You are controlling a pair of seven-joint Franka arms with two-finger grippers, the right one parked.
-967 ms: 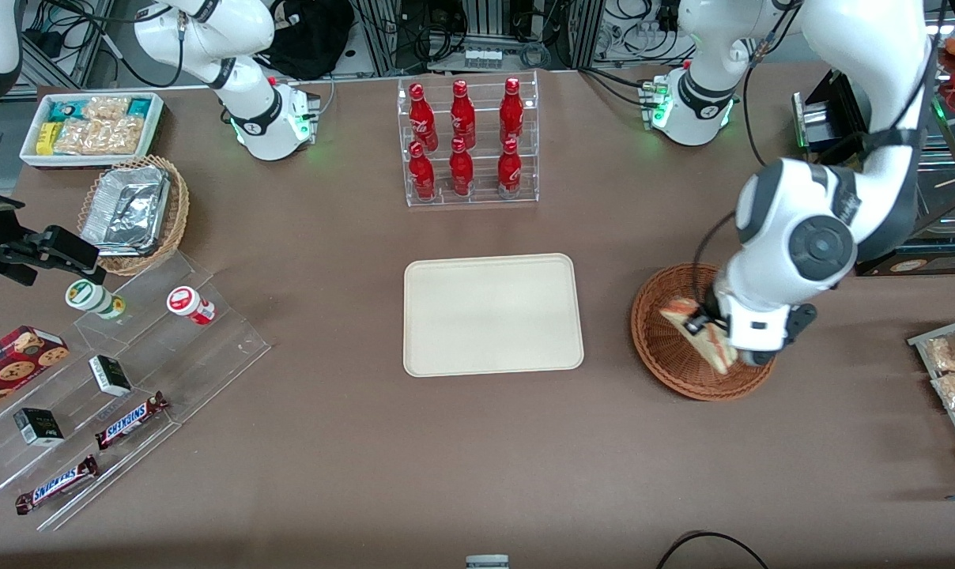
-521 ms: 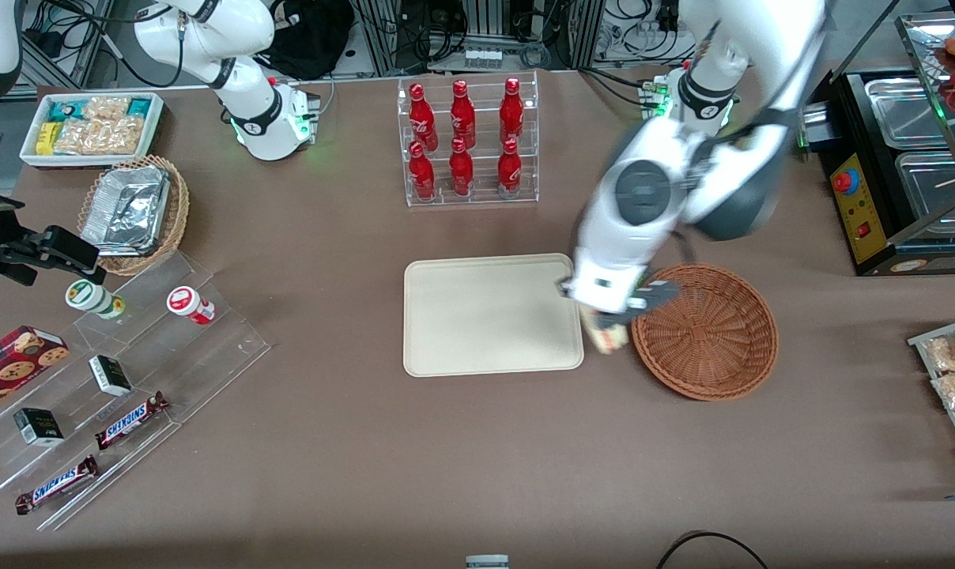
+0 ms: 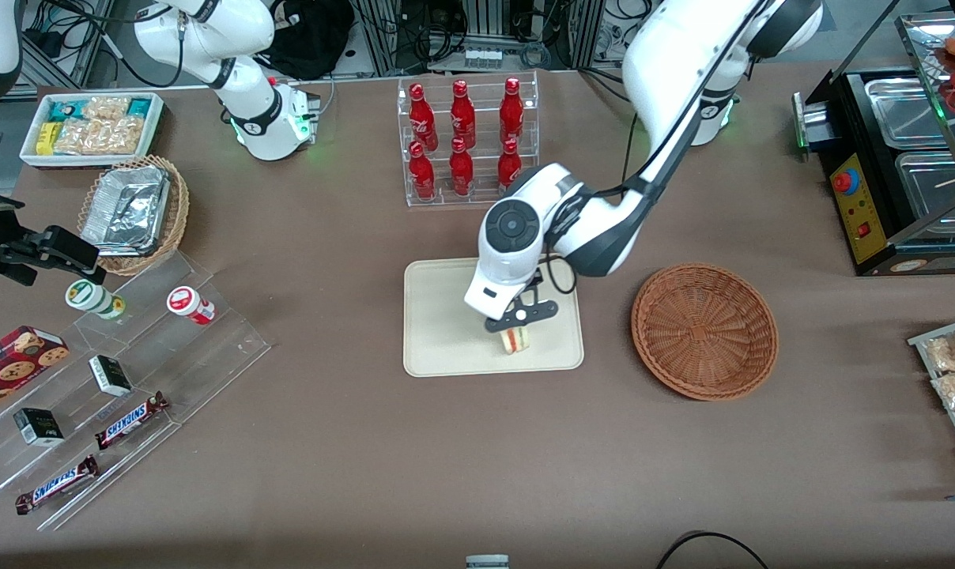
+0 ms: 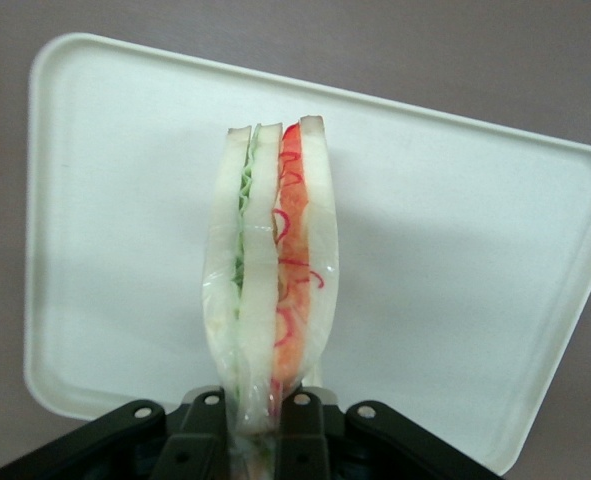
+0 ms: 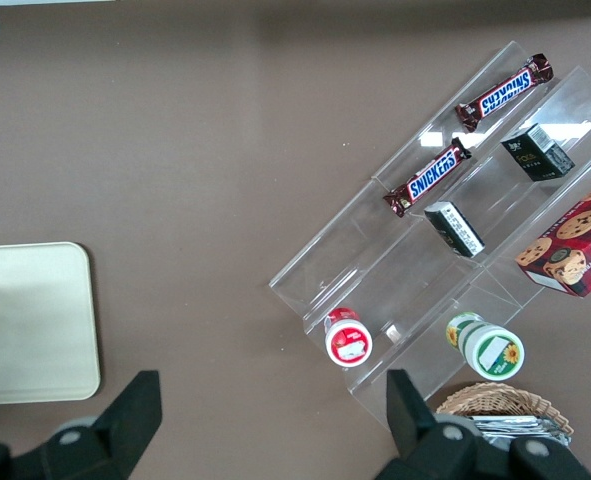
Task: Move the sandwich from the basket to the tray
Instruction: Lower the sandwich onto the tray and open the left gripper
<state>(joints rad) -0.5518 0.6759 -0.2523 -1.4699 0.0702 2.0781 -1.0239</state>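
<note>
Between the hand's [image 3: 517,328] closed fingers the sandwich [image 4: 270,290] is pinched at its end above the tray [image 3: 438,316]; soft, easily crushed.

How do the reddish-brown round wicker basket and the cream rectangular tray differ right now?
The reddish-brown round wicker basket is woven with a raised wall; the cream rectangular tray is smooth and flat with a low rim. The basket holds nothing, while the gripper, shut on the clear-wrapped sandwich wedge, is over the tray. The basket lies away from the working arm's end. Both rest on the brown table.
</note>
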